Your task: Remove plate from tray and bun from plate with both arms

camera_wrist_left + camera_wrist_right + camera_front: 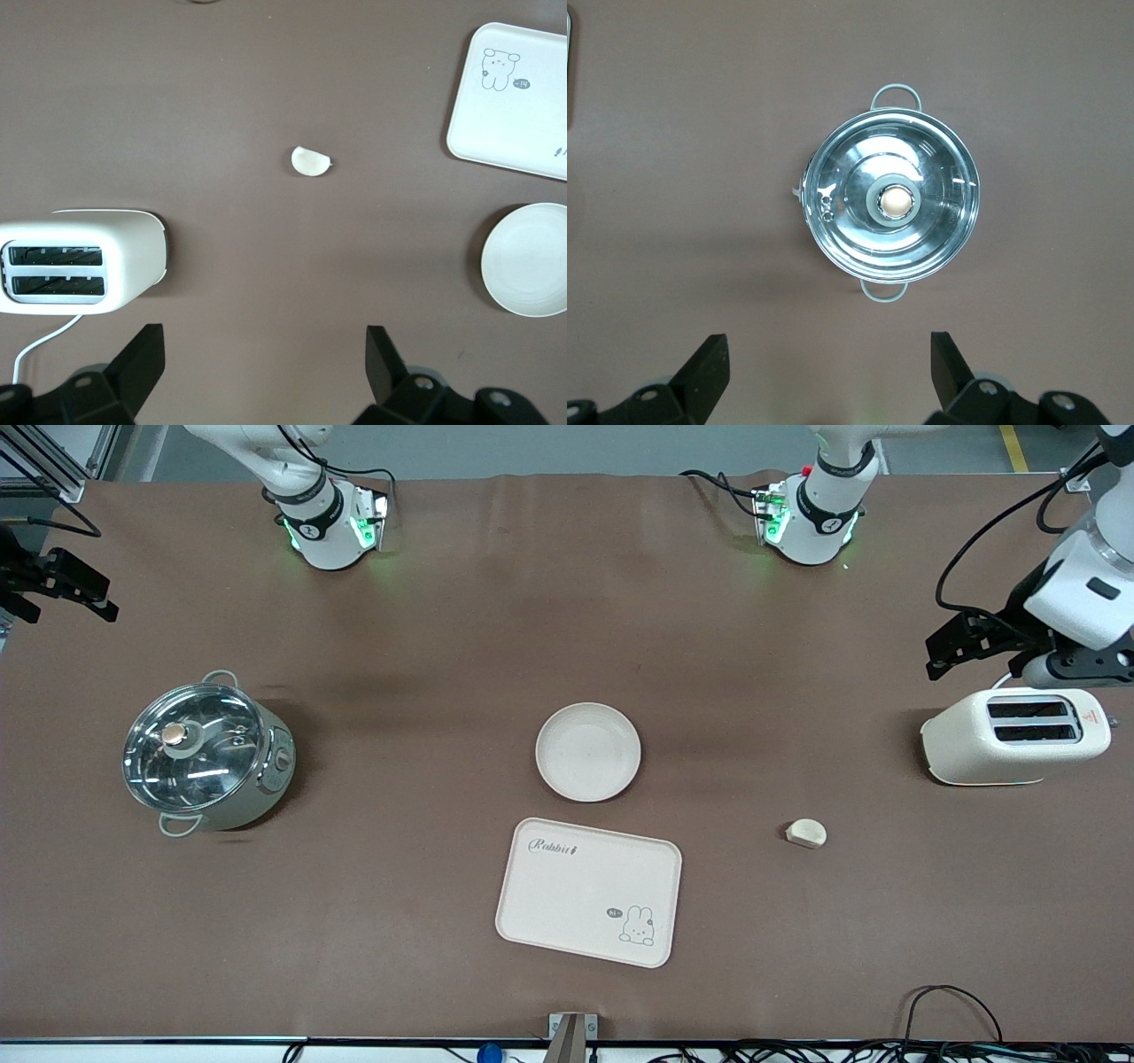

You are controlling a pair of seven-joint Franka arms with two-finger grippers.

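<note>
The round cream plate (pixel 588 751) lies on the table's middle, just farther from the front camera than the rabbit tray (pixel 589 892). The small pale bun (pixel 806 833) lies on the cloth between the tray and the toaster. Both also show in the left wrist view, the plate (pixel 529 259) and the bun (pixel 310 162). My left gripper (pixel 941 657) hangs open and empty over the table beside the toaster; its jaws stand wide apart in its wrist view (pixel 264 347). My right gripper (pixel 99 602) hangs open and empty over the table by the pot, as its wrist view (pixel 830 350) shows.
A steel pot with a glass lid (pixel 208 753) stands toward the right arm's end of the table. A cream toaster (pixel 1014 735) stands toward the left arm's end, its cord trailing. The brown cloth (pixel 399 691) covers the table.
</note>
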